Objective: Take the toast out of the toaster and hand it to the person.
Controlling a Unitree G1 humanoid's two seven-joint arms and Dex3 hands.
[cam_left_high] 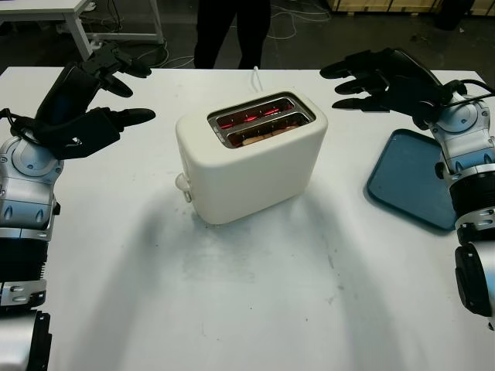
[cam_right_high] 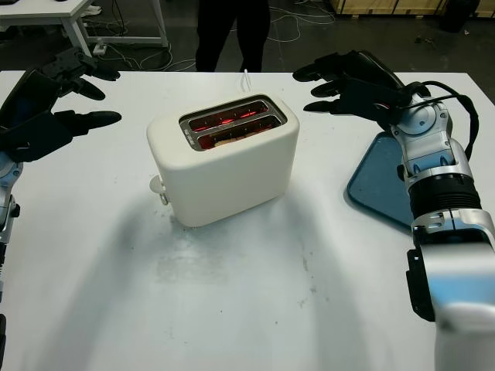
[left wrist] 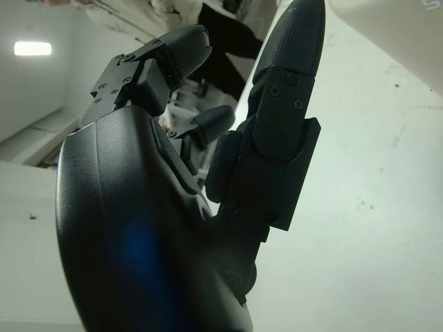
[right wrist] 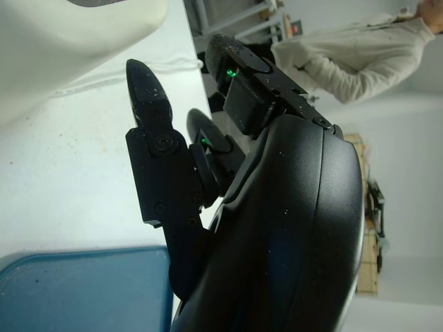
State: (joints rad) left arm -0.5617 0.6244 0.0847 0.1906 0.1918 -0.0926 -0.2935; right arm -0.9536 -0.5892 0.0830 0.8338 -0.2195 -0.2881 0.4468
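A cream toaster stands mid-table with its two slots glowing red inside. A slice of toast sits low in the nearer slot, its brown top edge just visible. My left hand hovers open to the left of the toaster, above the table. My right hand hovers open to the toaster's right, level with its top. Neither hand touches the toaster. A person in dark trousers stands behind the table's far edge; the right wrist view shows the person's light jacket.
A blue tray lies on the white table to the right, under my right forearm. The toaster's white cord runs off the far edge. Another white table stands at back left.
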